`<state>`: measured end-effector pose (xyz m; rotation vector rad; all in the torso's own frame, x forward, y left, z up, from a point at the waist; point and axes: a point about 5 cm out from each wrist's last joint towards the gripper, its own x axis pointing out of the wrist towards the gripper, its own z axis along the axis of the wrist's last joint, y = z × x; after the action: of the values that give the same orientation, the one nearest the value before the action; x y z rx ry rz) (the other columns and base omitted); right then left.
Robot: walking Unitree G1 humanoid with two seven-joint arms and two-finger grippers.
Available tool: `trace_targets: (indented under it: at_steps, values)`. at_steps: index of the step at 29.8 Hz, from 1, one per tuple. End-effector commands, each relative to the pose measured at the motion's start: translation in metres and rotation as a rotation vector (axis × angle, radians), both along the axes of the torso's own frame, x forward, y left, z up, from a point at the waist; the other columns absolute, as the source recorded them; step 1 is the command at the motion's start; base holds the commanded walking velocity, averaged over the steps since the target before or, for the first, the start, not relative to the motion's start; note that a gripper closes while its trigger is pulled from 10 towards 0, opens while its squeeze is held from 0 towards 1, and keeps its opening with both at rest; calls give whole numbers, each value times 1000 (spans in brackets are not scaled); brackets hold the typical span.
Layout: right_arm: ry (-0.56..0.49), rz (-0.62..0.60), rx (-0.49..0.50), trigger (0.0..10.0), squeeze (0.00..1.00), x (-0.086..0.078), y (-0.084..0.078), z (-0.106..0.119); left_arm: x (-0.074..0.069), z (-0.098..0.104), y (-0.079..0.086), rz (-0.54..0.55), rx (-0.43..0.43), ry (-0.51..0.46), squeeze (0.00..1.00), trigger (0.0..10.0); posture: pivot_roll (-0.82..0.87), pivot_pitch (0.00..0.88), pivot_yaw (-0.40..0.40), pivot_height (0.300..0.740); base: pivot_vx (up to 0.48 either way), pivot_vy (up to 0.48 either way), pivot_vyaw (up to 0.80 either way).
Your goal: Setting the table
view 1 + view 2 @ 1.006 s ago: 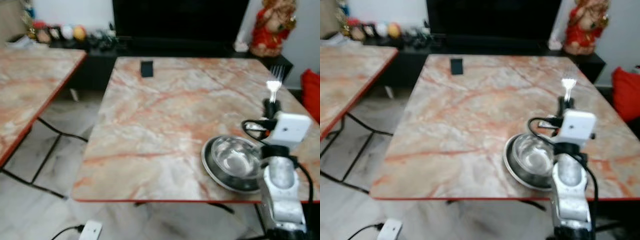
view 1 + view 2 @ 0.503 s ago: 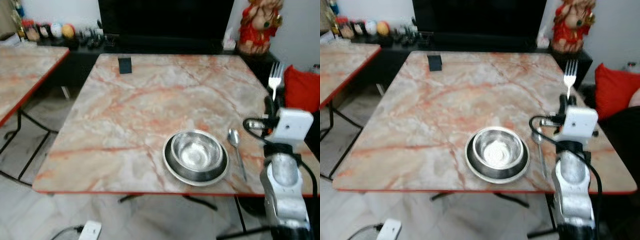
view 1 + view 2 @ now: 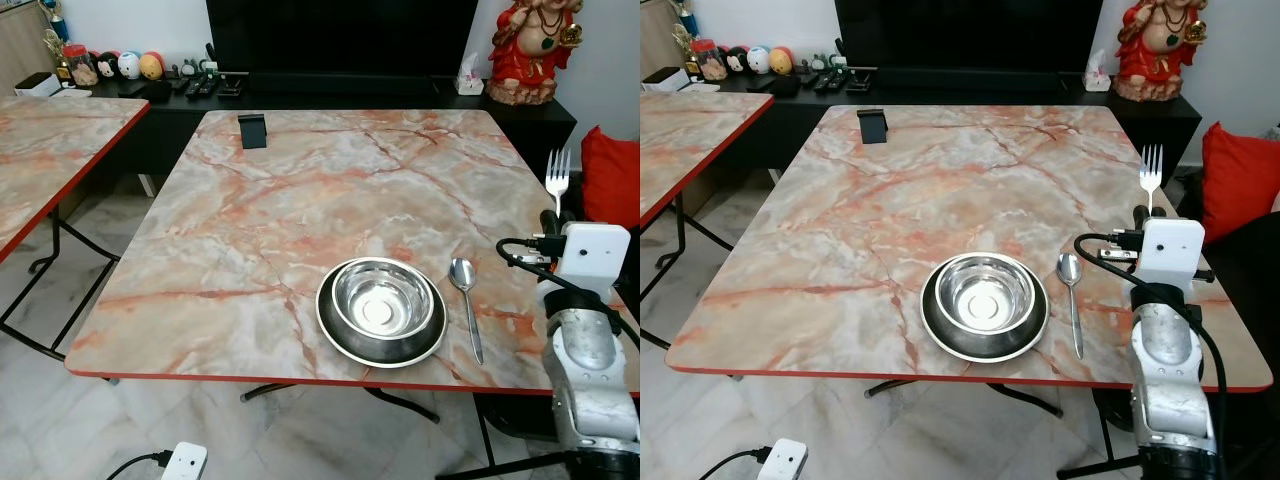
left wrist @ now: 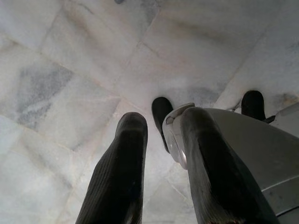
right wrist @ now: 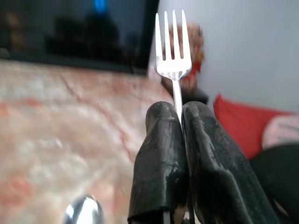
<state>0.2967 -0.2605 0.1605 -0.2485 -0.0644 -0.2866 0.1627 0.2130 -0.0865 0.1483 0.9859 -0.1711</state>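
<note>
On the marble table (image 3: pixel 300 200), head views: bowl (image 3: pixel 382 300) on plate (image 3: pixel 335 335), spoon (image 3: pixel 466 300) just right of them; my right gripper (image 3: pixel 1145 215) holds a fork (image 3: pixel 1151 170) about level over the table near its right edge. Right wrist view: fingers (image 5: pixel 161 154) pinch the thin handle; it could slip or tilt when lowered. Left wrist view: my left gripper (image 4: pixel 161 154), slightly parted, hangs over floor. No readable writing.

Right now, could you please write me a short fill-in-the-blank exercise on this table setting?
1. The right gripper holds a ____ about level.
2. The bowl sits on a ____.
3. The spoon lies on the bowl's ____ side.
4. The table top has a ____ edge.

Missing words: fork; plate; right; red
</note>
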Motion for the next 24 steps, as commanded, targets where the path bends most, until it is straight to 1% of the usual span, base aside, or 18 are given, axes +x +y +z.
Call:
trace_targets:
  at_steps: [1,2,4,5,6,7,9,11,14,18,24]
  values:
    - [93,-23,31,10000,0,2,-12,-5,-2,0,3,-1,9,17,0,10000,-15,0,4,740,0,0,0]
    - [129,-25,38,10000,0,2,-14,-8,-2,0,3,-1,9,18,0,10000,-15,0,4,740,0,0,0]
    - [156,-30,33,10000,0,3,-18,-10,-1,0,3,-2,9,18,0,10000,-16,0,4,740,0,0,0]
    - [228,-16,74,10000,0,4,-19,-17,-1,0,3,-1,9,19,0,10000,-14,0,4,740,0,0,0]
    - [262,-8,89,10000,0,4,-19,-21,-1,0,3,-1,9,19,0,10000,-14,0,4,740,0,0,0]
    - [317,29,89,10000,0,5,-17,-27,-1,0,3,-1,8,19,0,10000,-14,0,4,740,0,0,0]
    - [346,40,98,10000,0,5,-17,-31,-1,0,3,0,8,19,0,10000,-18,0,8,740,0,0,0]
    - [399,52,140,10000,0,6,-18,-40,-1,0,3,-1,7,19,0,10000,-18,0,8,740,0,0,0]
    - [440,65,176,10000,0,6,-18,-48,-1,0,3,0,7,20,0,10000,-17,0,9,740,0,0,0]
    - [499,54,186,10000,0,7,-21,-60,0,0,3,1,8,19,0,10000,-14,0,11,740,0,0,0]
    - [496,23,194,10000,0,9,-28,-67,0,0,3,1,9,21,0,10000,-12,0,11,740,0,0,0]
